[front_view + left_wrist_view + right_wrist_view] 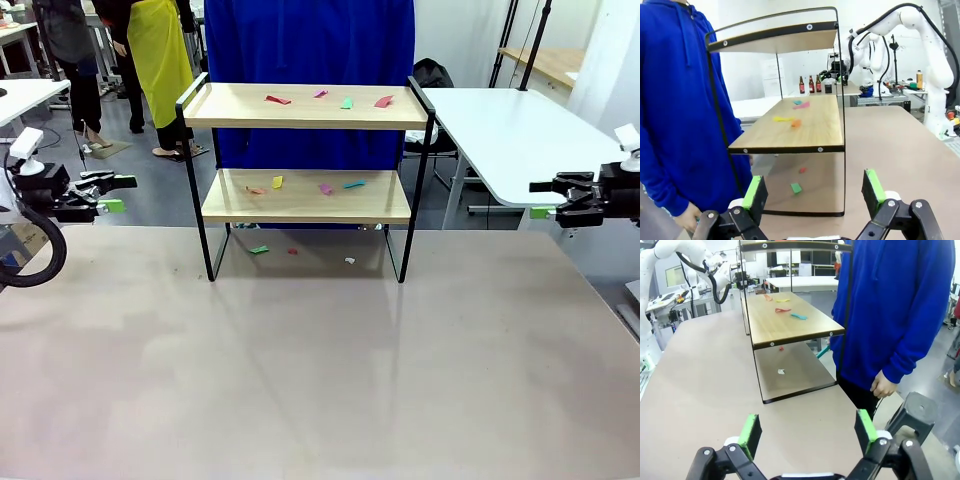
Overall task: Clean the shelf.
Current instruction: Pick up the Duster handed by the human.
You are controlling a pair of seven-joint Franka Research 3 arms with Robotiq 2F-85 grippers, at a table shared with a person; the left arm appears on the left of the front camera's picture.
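A: "Wooden shelf (230, 108) stands far across the worktop (320, 380); left pincer (120, 194) and right pincer (540, 199) gape wide, empty."

B: "Its paper scraps (278, 100) lie flat; pads (754, 192) may skid and shove the light shelf."

- large beige tabletop (320, 380);
- green scrap (259, 249), small red scrap (292, 251) and white scrap (349, 260) lying apart on it, toward its far side;
- person in a blue hooded top (890, 305) standing at the far edge;
- white table (510, 130) beyond, to the right;
- three brown bottles (810, 84) upright in a row on a distant table
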